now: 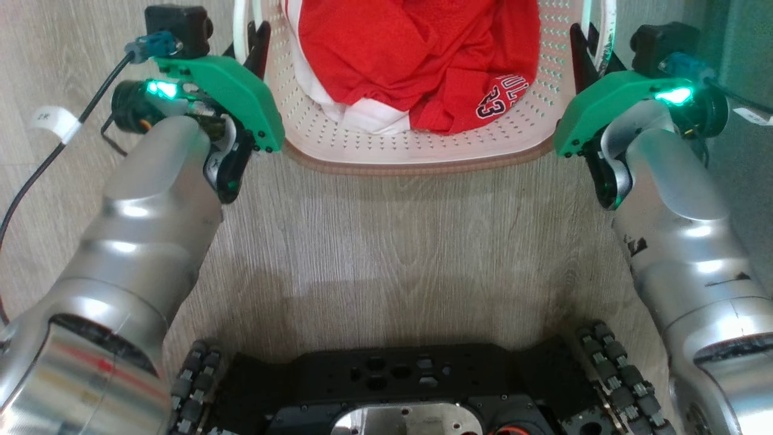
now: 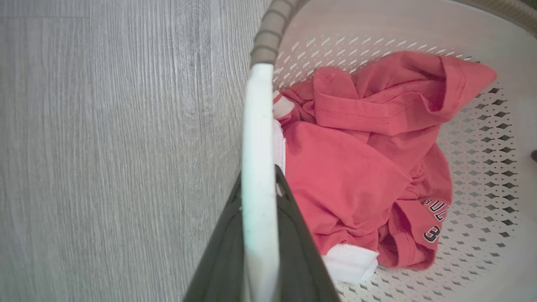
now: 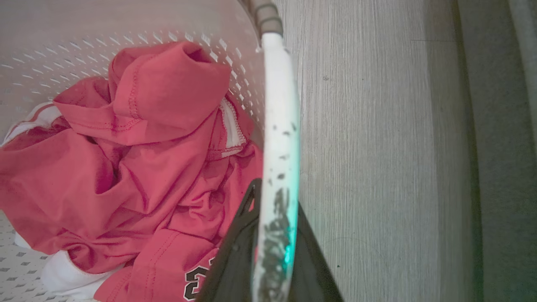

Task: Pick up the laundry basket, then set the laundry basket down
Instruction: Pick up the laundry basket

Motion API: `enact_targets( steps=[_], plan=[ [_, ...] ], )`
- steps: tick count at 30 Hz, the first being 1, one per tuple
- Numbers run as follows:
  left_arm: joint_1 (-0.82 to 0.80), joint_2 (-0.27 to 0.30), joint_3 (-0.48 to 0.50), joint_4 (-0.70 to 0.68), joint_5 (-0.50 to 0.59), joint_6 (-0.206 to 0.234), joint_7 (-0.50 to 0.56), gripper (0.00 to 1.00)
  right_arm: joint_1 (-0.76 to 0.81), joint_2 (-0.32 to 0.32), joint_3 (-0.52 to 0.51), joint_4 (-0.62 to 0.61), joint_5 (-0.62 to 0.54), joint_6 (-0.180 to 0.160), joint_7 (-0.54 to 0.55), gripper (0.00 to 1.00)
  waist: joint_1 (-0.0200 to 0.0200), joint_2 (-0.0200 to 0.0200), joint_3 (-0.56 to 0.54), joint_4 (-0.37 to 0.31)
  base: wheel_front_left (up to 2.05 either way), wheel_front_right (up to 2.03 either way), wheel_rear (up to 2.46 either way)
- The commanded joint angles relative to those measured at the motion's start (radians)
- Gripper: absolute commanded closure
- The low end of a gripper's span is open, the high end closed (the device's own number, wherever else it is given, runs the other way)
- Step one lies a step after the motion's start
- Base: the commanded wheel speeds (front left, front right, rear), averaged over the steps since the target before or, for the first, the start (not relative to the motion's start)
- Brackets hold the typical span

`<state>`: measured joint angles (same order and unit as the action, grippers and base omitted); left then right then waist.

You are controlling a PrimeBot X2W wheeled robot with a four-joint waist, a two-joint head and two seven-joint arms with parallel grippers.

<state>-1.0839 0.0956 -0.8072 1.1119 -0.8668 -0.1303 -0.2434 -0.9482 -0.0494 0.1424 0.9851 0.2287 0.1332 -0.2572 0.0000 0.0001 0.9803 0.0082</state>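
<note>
The laundry basket [image 1: 410, 158], cream perforated plastic with a brown rim, lies at the top centre of the head view over the wood floor. Red-and-white clothing [image 1: 416, 54] is heaped inside it. My left gripper [image 1: 256, 36] is shut on the basket's left white handle [image 2: 256, 126], which runs between the two dark fingers [image 2: 293, 235]. My right gripper [image 1: 583, 39] is shut on the right white handle [image 3: 280, 105], scuffed with dark marks, pinched between its fingers [image 3: 235, 251]. I cannot tell whether the basket rests on the floor.
My black wheeled base [image 1: 392, 386] sits at the bottom, a stretch of grey wood floor [image 1: 386, 241] between it and the basket. A black cable [image 1: 36, 169] trails at the left. A dark grey surface [image 1: 743, 181] borders the right side.
</note>
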Motion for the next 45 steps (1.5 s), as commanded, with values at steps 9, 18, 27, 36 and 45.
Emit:
enact_targets(
  steps=[9,18,27,36,45],
  plan=[
    [0.019,0.045,-0.052,0.017,-0.085,0.000,0.046,1.00,0.023,-0.001,0.005,0.043,-0.012,-0.002,-0.005,1.00,0.0000,-0.0001,-0.054,0.003,0.00,0.00,0.00],
    [0.030,0.056,-0.090,0.007,-0.185,0.000,0.116,1.00,-0.011,-0.001,0.032,0.177,0.009,-0.002,0.002,1.00,0.0000,-0.0001,-0.158,0.010,0.00,0.00,0.00],
    [0.059,0.085,-0.137,0.010,-0.260,0.000,0.202,1.00,-0.003,-0.001,0.132,0.238,0.095,-0.002,0.093,1.00,0.0000,-0.0001,-0.293,0.003,0.00,0.00,0.00],
    [0.113,0.115,-0.174,0.008,-0.346,0.000,0.338,1.00,0.033,-0.001,0.247,0.253,0.198,-0.002,0.270,1.00,0.0000,-0.0001,-0.467,-0.002,0.00,0.00,0.00],
    [0.170,0.136,-0.187,0.012,-0.406,0.000,0.398,1.00,0.062,-0.001,0.286,0.272,0.235,-0.002,0.344,1.00,0.0000,-0.0001,-0.610,-0.013,0.00,0.00,0.00]
  ],
)
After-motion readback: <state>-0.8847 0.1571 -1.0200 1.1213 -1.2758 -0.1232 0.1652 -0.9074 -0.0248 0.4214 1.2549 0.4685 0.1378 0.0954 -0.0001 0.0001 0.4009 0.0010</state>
